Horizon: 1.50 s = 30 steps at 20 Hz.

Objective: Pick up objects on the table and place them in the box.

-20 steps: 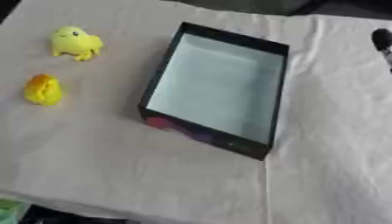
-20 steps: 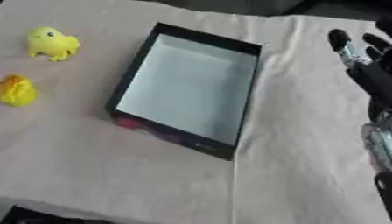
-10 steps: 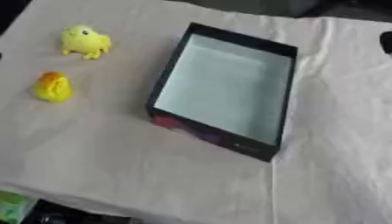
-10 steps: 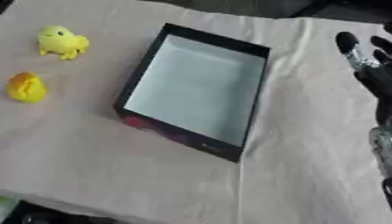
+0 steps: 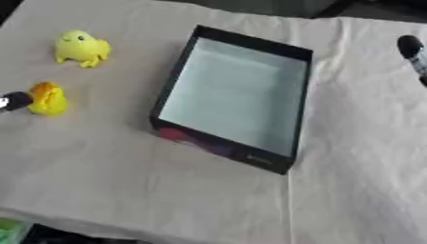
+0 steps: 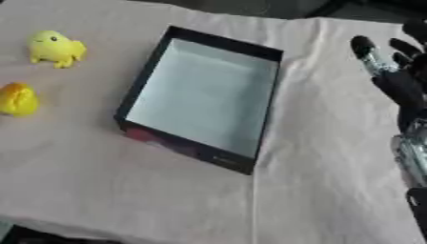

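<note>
Reaching in from the left edge, the left hand shows only a fingertip just beside the orange-yellow toy; whether its fingers are spread or curled cannot be told. The other yellow toy sits farther off, and the box lies empty mid-surface. The right hand hovers at the right, fingers straight. A blind nudge could roll the toy off-edge.

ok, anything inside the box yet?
No. The box shows only its bare pale floor. Both yellow toys sit on the cloth to its left. Nothing covers the interior.
</note>
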Each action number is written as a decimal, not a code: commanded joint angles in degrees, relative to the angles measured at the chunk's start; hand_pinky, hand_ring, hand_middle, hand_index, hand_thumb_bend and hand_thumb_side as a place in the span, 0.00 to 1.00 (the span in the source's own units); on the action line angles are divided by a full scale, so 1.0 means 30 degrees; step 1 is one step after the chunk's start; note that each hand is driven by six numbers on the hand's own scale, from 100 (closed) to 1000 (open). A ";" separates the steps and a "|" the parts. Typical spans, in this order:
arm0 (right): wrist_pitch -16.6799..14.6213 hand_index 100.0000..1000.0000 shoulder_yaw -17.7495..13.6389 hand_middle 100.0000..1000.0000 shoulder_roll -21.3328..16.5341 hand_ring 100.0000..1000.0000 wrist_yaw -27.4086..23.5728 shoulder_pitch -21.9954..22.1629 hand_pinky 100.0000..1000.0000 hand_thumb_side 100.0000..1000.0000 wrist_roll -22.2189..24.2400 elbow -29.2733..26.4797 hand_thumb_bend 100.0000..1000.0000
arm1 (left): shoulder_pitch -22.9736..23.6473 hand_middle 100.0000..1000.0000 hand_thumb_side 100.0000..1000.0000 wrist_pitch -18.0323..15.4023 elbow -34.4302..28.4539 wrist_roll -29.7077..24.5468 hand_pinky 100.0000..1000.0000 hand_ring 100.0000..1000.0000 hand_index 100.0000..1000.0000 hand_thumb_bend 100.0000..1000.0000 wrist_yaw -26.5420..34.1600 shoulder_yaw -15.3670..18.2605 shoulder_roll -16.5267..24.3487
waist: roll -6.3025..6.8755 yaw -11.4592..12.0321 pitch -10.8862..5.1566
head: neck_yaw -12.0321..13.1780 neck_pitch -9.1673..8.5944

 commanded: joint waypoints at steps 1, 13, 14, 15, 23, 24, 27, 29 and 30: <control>0.0030 0.82 -0.0109 0.84 -0.0695 0.82 0.0066 -0.0081 0.91 0.21 0.0074 -0.0184 0.72 | 0.0132 0.75 0.16 0.0789 -0.0686 -0.2366 0.81 0.72 0.90 0.93 -0.1184 0.0079 0.2263 | 0.0106 0.0062 -0.0412 | -0.0175 0.0127; 0.0053 0.82 -0.0086 0.84 -0.0645 0.82 0.0035 -0.0042 0.91 0.21 0.0145 -0.0094 0.72 | 0.0147 0.74 0.19 0.2821 0.2894 -0.4986 0.81 0.73 0.86 0.85 -0.4581 0.0566 0.2452 | 0.0056 0.0019 -0.0493 | -0.0189 0.0127; 0.0054 0.82 -0.0084 0.84 -0.0634 0.82 0.0031 -0.0031 0.91 0.21 0.0149 -0.0087 0.72 | 0.0090 0.73 0.19 0.2813 0.3170 -0.4965 0.81 0.73 0.85 0.85 -0.4585 0.0604 0.2437 | 0.0051 0.0017 -0.0496 | -0.0187 0.0127; 0.0054 0.82 -0.0079 0.84 -0.0623 0.82 0.0027 -0.0026 0.91 0.21 0.0156 -0.0081 0.72 | 0.0030 0.73 0.19 0.2792 0.3401 -0.4944 0.81 0.73 0.85 0.85 -0.4562 0.0621 0.2428 | 0.0047 0.0017 -0.0500 | -0.0197 0.0127; 0.0060 0.82 -0.0006 0.84 -0.0527 0.82 -0.0007 -0.0058 0.92 0.20 0.0247 0.0033 0.72 | -0.0969 0.74 0.18 0.2545 0.4214 -0.4761 0.81 0.73 0.88 0.85 -0.3891 0.0255 0.2567 | 0.0037 -0.0041 -0.0507 | -0.0363 0.0127; 0.0056 0.82 -0.0001 0.84 -0.0522 0.82 -0.0009 -0.0069 0.92 0.20 0.0256 0.0039 0.72 | -0.1141 0.75 0.18 0.2567 0.4327 -0.4809 0.81 0.73 0.89 0.84 -0.3944 0.0150 0.2650 | 0.0038 -0.0059 -0.0500 | -0.0335 0.0127; 0.0056 0.82 0.0025 0.84 -0.0493 0.82 -0.0018 -0.0076 0.92 0.20 0.0285 0.0064 0.72 | -0.1681 0.75 0.17 0.2634 0.4922 -0.5152 0.80 0.73 0.88 0.82 -0.4302 -0.0170 0.2803 | 0.0047 -0.0112 -0.0450 | -0.0279 0.0127; 0.0053 0.82 0.0047 0.84 -0.0444 0.82 -0.0019 -0.0092 0.92 0.20 0.0315 0.0088 0.72 | -0.2041 0.73 0.17 0.2754 0.5648 -0.5485 0.78 0.71 0.86 0.79 -0.4759 -0.0424 0.2807 | 0.0050 -0.0161 -0.0394 | -0.0208 0.0127; 0.0050 0.82 0.0053 0.84 -0.0428 0.82 -0.0019 -0.0103 0.92 0.20 0.0327 0.0098 0.72 | -0.2143 0.73 0.17 0.2781 0.6021 -0.5672 0.78 0.71 0.85 0.78 -0.5033 -0.0551 0.2779 | 0.0046 -0.0191 -0.0363 | -0.0128 0.0127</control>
